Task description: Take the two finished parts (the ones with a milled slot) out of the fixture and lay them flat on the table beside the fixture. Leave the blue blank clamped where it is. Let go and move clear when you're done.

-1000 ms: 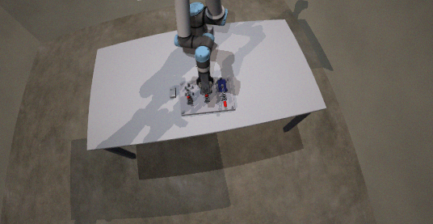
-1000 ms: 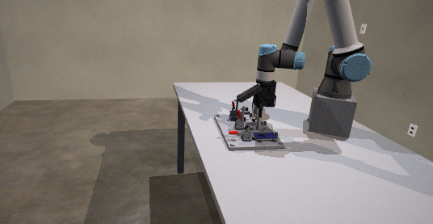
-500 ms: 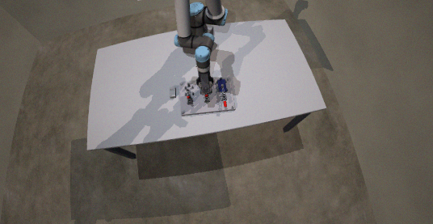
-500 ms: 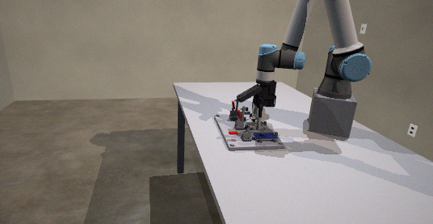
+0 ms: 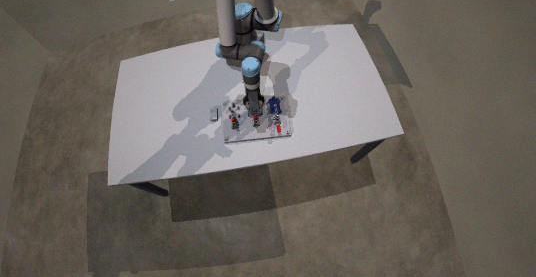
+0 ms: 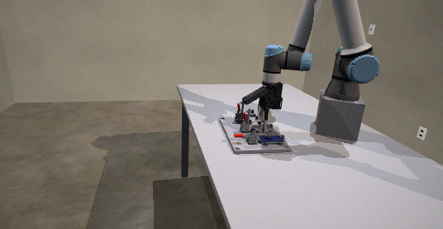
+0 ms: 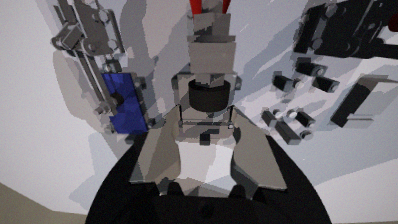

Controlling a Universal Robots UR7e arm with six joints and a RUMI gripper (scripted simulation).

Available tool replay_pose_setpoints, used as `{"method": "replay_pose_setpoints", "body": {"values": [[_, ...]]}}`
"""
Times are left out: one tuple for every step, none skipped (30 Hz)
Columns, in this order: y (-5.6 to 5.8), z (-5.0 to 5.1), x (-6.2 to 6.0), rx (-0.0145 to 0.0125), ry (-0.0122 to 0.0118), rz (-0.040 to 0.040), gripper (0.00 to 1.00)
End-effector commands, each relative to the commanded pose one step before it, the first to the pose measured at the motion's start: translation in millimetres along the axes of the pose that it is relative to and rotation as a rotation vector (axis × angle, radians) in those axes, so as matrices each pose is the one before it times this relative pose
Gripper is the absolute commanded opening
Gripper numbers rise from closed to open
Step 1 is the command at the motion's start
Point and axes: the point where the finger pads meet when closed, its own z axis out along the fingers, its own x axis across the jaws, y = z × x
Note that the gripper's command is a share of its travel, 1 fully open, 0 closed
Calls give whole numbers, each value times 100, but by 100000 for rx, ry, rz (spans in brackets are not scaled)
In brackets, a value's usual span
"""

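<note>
My gripper (image 5: 254, 111) (image 6: 264, 125) (image 7: 205, 105) points down at the middle station of the fixture (image 5: 260, 134) (image 6: 262, 150). It is shut on a grey part with a milled slot (image 7: 192, 132), low at its nest; whether the part touches the nest is hidden. The other grey finished part (image 5: 214, 114) (image 7: 356, 100) lies on the table to the left of the fixture in the top view. The blue blank (image 5: 272, 105) (image 6: 271, 139) (image 7: 128, 106) sits at the right station, with its clamp arm over it.
The middle clamp's red handle (image 5: 256, 119) stands raised, its black pad (image 7: 209, 96) close to my fingertips. The left clamp's red handle (image 5: 233, 120) is up beside the empty pins (image 7: 290, 120). The blue blank's clamp has its red handle (image 5: 278, 128) (image 6: 238, 135) down.
</note>
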Motion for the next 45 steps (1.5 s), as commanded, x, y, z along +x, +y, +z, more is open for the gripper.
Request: {"method": "replay_pose_setpoints", "body": {"values": [[197,67,-20,-359,-209,155,0],[2,0,-1,-4,-2,0,0],[2,0,-1,-4,-2,0,0],[1,0,-1,-4,-2,0,0],[1,0,-1,-4,-2,0,0],[-1,-2,0,2,1,0,0],[-2,-5,0,5,2,0,0],[-3,-10,1,10,3,0,0],[-5,-16,1,15,5,0,0],[0,0,0,0,0,0,0],[0,0,0,0,0,0,0],[-7,-24,2,24,8,-2,0],[-11,-31,3,34,11,-1,0],[-16,-41,5,53,17,-1,0],[-16,-45,5,51,17,0,0],[-2,-32,1,2,1,0,0],[-2,-37,1,3,1,0,0],[-2,-43,1,3,1,0,0],[-4,-49,1,6,2,0,0],[-2,-54,1,4,2,0,0],[-2,-60,1,4,2,0,0],[-3,-65,1,4,2,0,0],[-5,-72,2,7,3,0,0],[-6,-77,2,9,3,0,0],[-7,-82,2,10,3,0,0],[-7,-87,2,10,3,0,0],[0,0,0,0,0,0,0],[0,0,0,0,0,0,0],[-7,-92,2,11,3,0,0],[-8,-96,2,12,4,0,0],[-12,-101,4,16,5,0,0],[-12,-104,4,17,5,0,0],[-11,-108,4,17,6,0,0],[-11,-110,4,17,6,0,0],[-16,-114,5,22,8,0,0],[-16,-116,5,23,8,0,0],[-16,-117,5,24,8,0,0],[-15,-117,5,24,8,0,0],[-19,-119,6,28,9,0,0],[-20,-119,6,29,9,0,0],[-19,-118,6,28,10,0,0],[-15,-115,5,22,8,0,0],[-16,-114,5,23,7,0,0],[0,0,0,0,0,0,0],[0,0,0,0,0,0,0]]}}
